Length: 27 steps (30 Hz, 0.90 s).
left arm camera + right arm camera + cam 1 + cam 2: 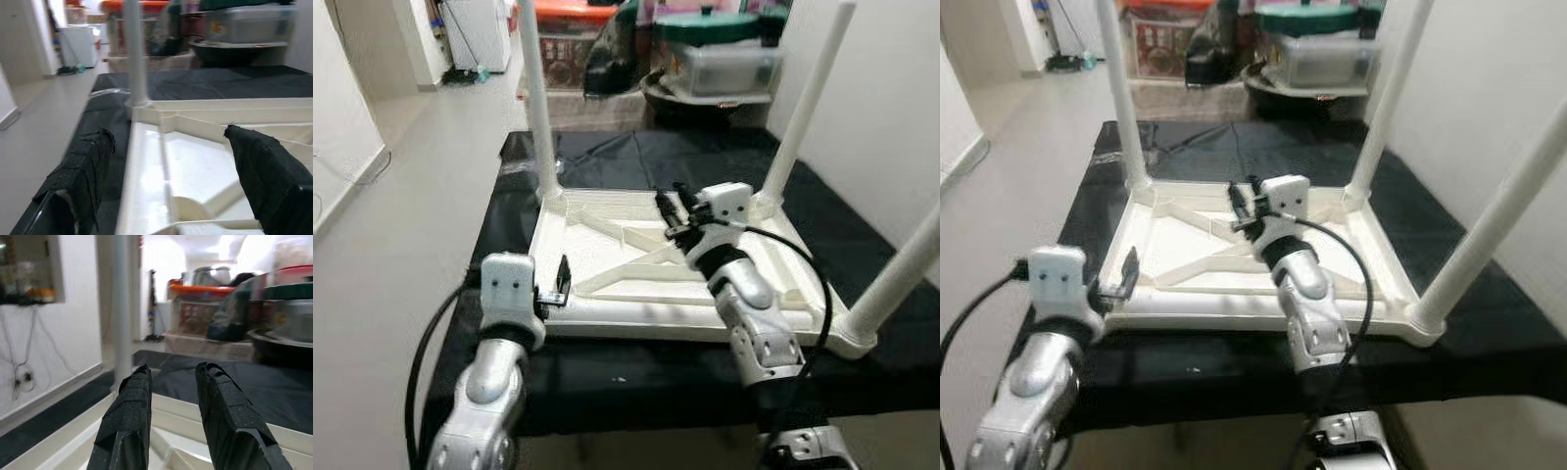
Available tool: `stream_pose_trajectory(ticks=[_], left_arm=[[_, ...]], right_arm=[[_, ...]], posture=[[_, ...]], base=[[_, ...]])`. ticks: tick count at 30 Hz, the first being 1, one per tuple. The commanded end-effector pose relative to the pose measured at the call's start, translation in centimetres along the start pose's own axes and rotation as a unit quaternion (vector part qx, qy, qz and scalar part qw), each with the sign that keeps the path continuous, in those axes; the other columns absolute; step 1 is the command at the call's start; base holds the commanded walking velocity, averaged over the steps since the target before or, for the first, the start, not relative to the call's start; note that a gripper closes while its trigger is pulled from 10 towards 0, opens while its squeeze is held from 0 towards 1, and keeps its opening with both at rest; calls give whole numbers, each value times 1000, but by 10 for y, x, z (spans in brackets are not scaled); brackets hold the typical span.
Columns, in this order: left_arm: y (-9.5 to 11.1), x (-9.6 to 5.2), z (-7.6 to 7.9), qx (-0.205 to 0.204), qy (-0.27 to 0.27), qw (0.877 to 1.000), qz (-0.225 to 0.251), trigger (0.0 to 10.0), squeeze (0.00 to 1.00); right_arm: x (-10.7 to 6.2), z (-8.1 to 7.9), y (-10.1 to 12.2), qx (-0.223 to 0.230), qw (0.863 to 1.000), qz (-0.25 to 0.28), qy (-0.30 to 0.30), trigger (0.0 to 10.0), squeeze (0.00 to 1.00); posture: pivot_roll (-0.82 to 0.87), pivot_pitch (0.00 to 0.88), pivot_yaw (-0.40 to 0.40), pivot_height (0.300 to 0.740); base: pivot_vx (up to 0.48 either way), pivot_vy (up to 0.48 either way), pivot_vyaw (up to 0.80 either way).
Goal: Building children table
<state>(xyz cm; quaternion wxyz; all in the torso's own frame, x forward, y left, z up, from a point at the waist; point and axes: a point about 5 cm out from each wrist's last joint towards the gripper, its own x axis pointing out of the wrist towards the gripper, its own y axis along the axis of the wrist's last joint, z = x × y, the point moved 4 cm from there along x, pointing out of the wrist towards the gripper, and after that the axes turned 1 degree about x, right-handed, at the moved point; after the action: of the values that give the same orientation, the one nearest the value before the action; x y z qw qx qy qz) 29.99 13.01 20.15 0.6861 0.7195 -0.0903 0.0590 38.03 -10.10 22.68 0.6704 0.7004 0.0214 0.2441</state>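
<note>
A white plastic children's table (pixel 636 294) lies upside down on a black-covered surface. White legs stand up from its far left (pixel 538 98), far right (pixel 803 108) and near right (pixel 901 274) corners. My left gripper (pixel 560 282) is at the near left edge, open. In the left wrist view one finger (pixel 78 186) is outside the rim (pixel 146 161) and the other finger (pixel 269 171) is over the inside. My right gripper (pixel 671 208) hovers above the ribbed middle of the underside, open with a narrow gap and nothing held. It points toward the far left leg (pixel 121 308).
The black cloth (pixel 636 157) covers a low platform with bare floor (pixel 401 225) along its left side. Plastic storage bins (pixel 724 59) and bags crowd the far end. A white wall (pixel 891 108) runs close on the right.
</note>
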Motion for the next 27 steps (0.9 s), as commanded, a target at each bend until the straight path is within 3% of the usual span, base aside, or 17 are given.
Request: stream_pose_trajectory(ticks=[1,17,19,21,27], left_arm=[[-7,-2,-5,8,9,1000,-13,10000,0],[-2,13,-16,18,-7,1000,-8,10000,0],[-10,15,-13,13,-32,999,-35,10000,0],[-25,20,-10,3,-93,992,-81,10000,0],[-43,28,-21,-3,-141,981,-132,10000,0]], right_arm=[[1,-10,3,-3,1000,9,17,10000,0],[0,0,2,-14,1000,-9,-17,10000,0],[0,1,2,-15,1000,-10,-20,10000,0],[-1,4,2,-15,999,-12,-29,10000,0],[-5,6,4,-15,999,-18,-39,10000,0]], posture=[[118,0,-74,740],[112,0,-68,740],[111,0,-65,740],[112,0,-62,740],[106,22,-48,740]], base=[[0,0,494],[0,0,36],[0,0,0],[0,0,0],[0,0,0]])
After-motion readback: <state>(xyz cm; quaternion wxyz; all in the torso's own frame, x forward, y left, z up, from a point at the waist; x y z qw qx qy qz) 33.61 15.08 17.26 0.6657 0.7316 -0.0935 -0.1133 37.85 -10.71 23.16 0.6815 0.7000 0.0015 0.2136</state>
